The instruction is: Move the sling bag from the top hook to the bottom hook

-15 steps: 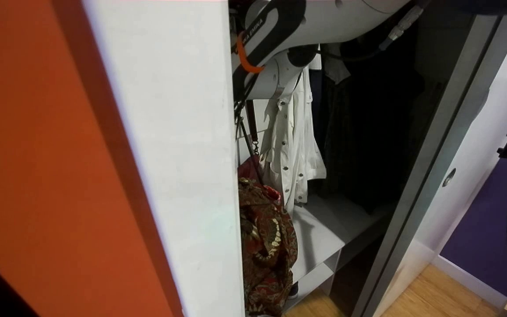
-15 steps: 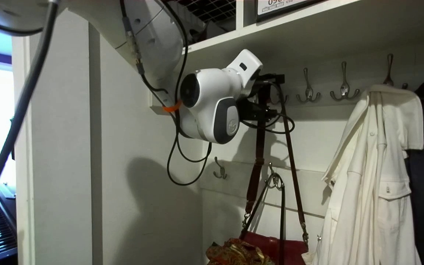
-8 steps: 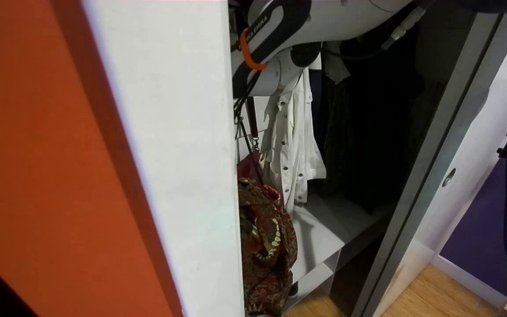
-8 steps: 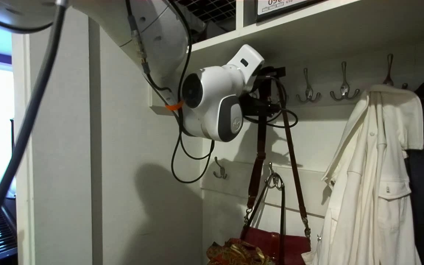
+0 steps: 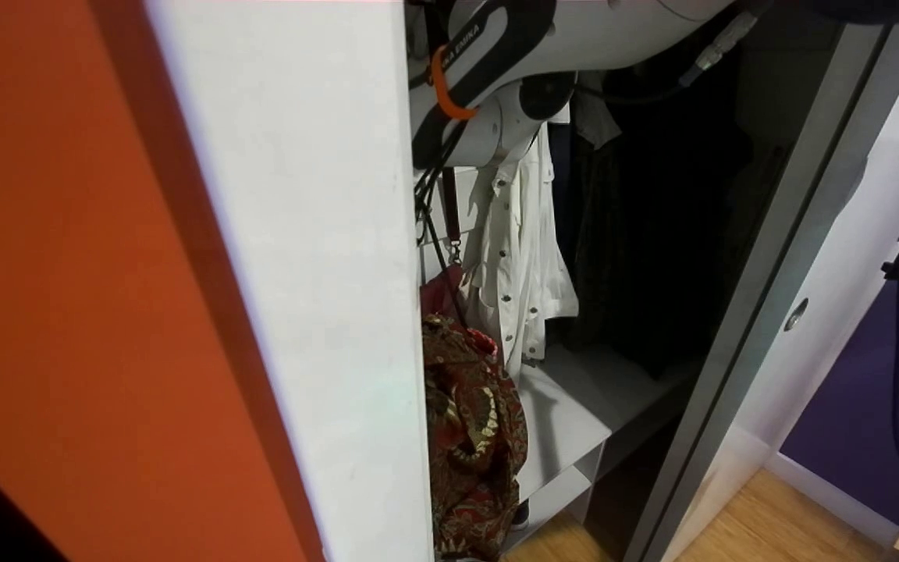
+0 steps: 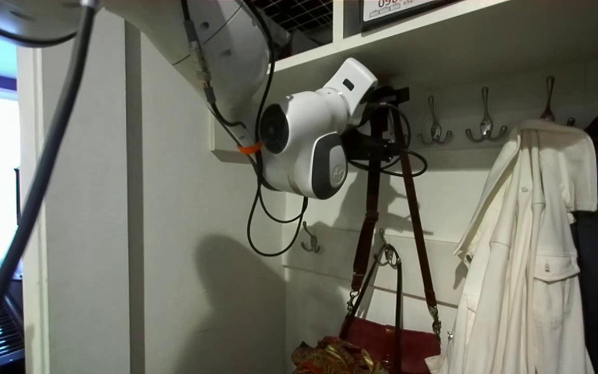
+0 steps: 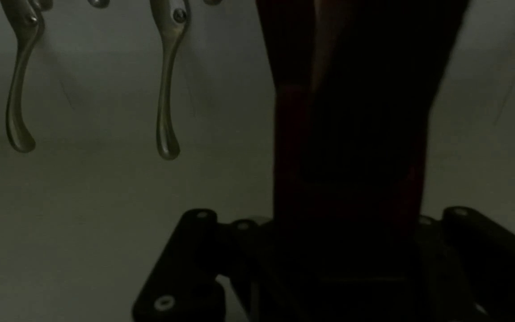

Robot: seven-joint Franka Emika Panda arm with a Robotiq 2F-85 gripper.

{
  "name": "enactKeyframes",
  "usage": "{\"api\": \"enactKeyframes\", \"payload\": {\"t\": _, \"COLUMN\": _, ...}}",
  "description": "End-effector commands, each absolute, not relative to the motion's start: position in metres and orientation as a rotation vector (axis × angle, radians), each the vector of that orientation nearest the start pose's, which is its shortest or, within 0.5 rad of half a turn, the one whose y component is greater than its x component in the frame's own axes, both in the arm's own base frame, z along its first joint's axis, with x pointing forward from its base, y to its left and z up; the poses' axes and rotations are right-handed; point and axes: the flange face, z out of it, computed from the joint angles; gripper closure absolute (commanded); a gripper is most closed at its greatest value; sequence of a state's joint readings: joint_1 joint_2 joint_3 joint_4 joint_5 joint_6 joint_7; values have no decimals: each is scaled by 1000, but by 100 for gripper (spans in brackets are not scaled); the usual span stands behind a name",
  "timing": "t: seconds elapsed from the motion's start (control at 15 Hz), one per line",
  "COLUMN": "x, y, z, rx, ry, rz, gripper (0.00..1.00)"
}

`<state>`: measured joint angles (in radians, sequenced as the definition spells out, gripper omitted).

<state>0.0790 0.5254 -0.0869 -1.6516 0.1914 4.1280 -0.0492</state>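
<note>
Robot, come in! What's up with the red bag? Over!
End effector looks shut on brown strap. Red sling bag hanging below. Dark straps occupy one lower hook, possibly in the way.

In an exterior view we are peering down past a white panel [image 5: 309, 273]; in an exterior view we are facing the hook wall [image 6: 439, 192] from nearer, lower than the shelf [image 6: 449, 54]; in both exterior views the white garment [image 6: 527, 244] is showing; the wrist view, upside down, is facing upper hooks [image 7: 166, 89] close by
</note>
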Motion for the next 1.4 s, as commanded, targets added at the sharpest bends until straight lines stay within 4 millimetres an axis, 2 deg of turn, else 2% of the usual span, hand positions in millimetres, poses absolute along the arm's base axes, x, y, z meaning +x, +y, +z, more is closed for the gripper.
{"api": "enactKeyframes", "payload": {"t": 0.0, "x": 650, "y": -20, "z": 548, "rx": -1755, "ry": 271, "rz": -2691, "gripper": 100}}
{"api": "enactKeyframes", "payload": {"t": 0.67, "x": 643, "y": -26, "z": 539, "rx": -1869, "ry": 457, "rz": -2608, "gripper": 100}}
{"api": "enactKeyframes", "payload": {"t": 1.33, "x": 650, "y": 7, "z": 522, "rx": -1986, "ry": 426, "rz": -2373, "gripper": 100}}
